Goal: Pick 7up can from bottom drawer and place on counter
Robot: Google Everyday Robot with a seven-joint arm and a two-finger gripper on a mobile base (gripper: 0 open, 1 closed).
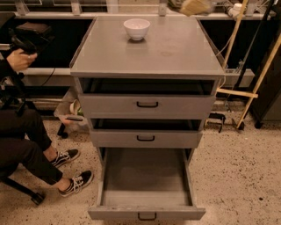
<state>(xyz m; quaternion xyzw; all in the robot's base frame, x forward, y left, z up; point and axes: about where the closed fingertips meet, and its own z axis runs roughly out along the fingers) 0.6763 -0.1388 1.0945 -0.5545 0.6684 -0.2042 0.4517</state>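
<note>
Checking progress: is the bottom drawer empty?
Empty: the bottom drawer stands pulled out, its grey floor bare. The gripper is at the top edge, above the back of the counter.

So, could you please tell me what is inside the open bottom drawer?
The deep grey metal bottom drawer shows only bare floor. Its rear, under the grey middle drawer, is covered. The tool hangs by the far right corner of the flat grey counter.

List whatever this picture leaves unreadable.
Camera view:
The gripper, at the top edge beyond the counter's far right corner: blurred and cropped.
The 7up can: not identifiable in that blur.
The two upper drawers: interiors shadowed from above.
The seated person: cut by the left edge.
</note>
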